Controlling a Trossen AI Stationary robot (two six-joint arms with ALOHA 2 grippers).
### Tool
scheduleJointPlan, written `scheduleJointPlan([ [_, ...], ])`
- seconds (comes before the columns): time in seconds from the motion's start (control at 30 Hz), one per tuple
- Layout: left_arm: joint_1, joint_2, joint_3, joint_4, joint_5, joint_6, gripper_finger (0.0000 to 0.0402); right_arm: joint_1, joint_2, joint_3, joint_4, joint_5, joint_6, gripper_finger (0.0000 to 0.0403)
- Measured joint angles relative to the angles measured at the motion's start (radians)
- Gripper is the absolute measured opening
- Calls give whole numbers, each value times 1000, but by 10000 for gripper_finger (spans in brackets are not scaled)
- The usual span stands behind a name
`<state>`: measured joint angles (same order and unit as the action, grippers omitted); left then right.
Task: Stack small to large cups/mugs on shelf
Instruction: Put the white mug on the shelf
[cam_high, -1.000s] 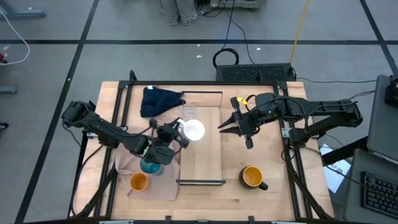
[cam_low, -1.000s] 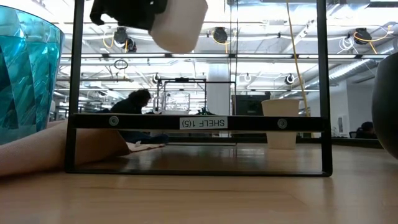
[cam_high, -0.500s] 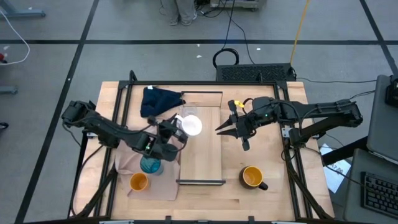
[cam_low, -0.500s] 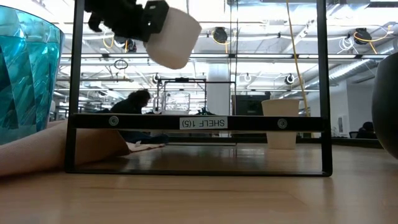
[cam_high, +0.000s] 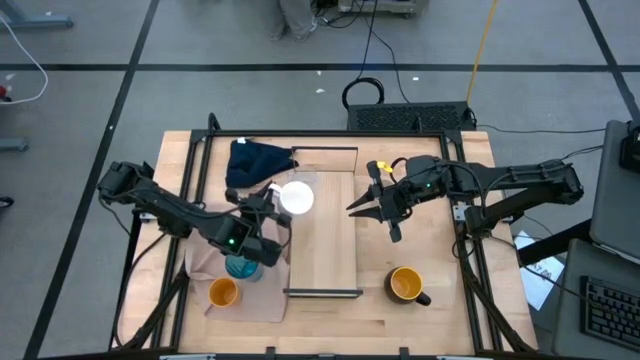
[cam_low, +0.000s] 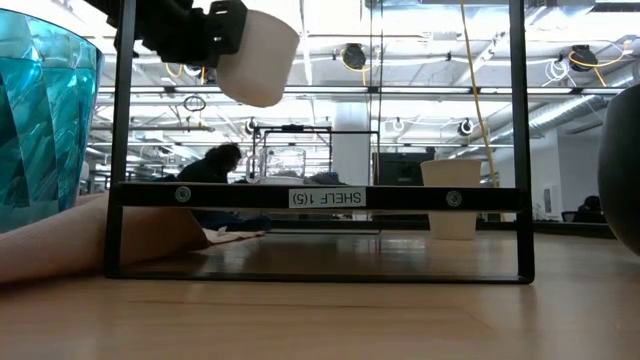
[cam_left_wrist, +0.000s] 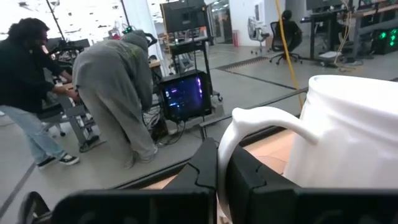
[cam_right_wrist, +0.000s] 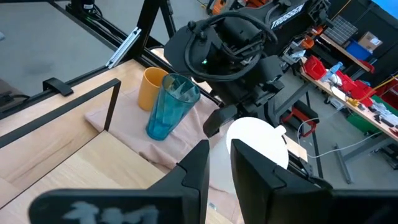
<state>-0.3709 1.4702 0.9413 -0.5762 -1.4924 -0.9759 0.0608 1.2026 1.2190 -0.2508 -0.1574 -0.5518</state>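
My left gripper (cam_high: 268, 212) is shut on the white mug (cam_high: 296, 197), high over the left edge of the shelf (cam_high: 325, 250). The mug also shows in the low view (cam_low: 255, 58). My right gripper (cam_high: 368, 210) is open and empty above the shelf's right side. The teal ribbed tumbler (cam_high: 242, 266) and the small orange cup (cam_high: 223, 292) stand on the beige cloth (cam_high: 205, 262). The dark-handled orange mug (cam_high: 405, 284) stands on the tabletop at the right. A beige-grey cup (cam_low: 450, 198) shows beyond the shelf frame in the low view. My left gripper pinches the white mug's handle (cam_left_wrist: 222, 144) between its two fingers, which come at it about level from the table's left. The mug is lifted clear of the shelf and tilted, its body (cam_left_wrist: 348, 137) sticking out beyond the fingertips.
A dark blue cloth (cam_high: 256, 162) lies at the far left of the table. The shelf's black end frame (cam_low: 320, 196) stands close to the low camera. People (cam_left_wrist: 118, 93) are in the room beyond the table.
My left gripper has carried the white mug toward the table's left and far edges, from over the shelf's plank to its left edge. It is at about the same height and still tilted. My right gripper has shifted slightly toward the left.
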Motion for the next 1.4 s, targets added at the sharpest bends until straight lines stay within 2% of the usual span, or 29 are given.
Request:
scheduleJointPlan([
  [0.1, 11, -31, 0, -6, 17, 46, 8, 0, 0, 0, 0, 0, -1, 58],
  [0.3, 14, -150, 0, -29, 135, 171, 8, 0, 0, 0, 1, 0, -1, 58],
  [0.47, 13, -265, 0, 44, 253, 393, 8, 0, 0, 0, 8, 0, -2, 58],
  [0.53, 13, -317, -6, 140, 302, 517, 8, 0, 0, 0, 9, 0, 0, 58],
  [0.63, 21, -396, -65, 406, 437, 771, 8, 0, 0, 0, 18, 0, 11, 58],
  [0.77, 69, -509, -251, 843, 655, 1010, 8, 0, 0, 0, 21, 0, 23, 58],
  [0.87, 96, -572, -402, 1064, 731, 1071, 8, 0, 0, 0, 23, 0, 46, 58],
  [1.03, 134, -608, -583, 1263, 810, 1070, 8, 0, 0, 0, 25, 0, 46, 58],
  [1.2, 187, -575, -627, 1310, 818, 1052, 8, 0, 0, 0, 54, 0, 42, 58],
  [1.4, 253, -439, -631, 1358, 874, 1009, 8, 0, 0, 0, 53, 0, 42, 58],
])
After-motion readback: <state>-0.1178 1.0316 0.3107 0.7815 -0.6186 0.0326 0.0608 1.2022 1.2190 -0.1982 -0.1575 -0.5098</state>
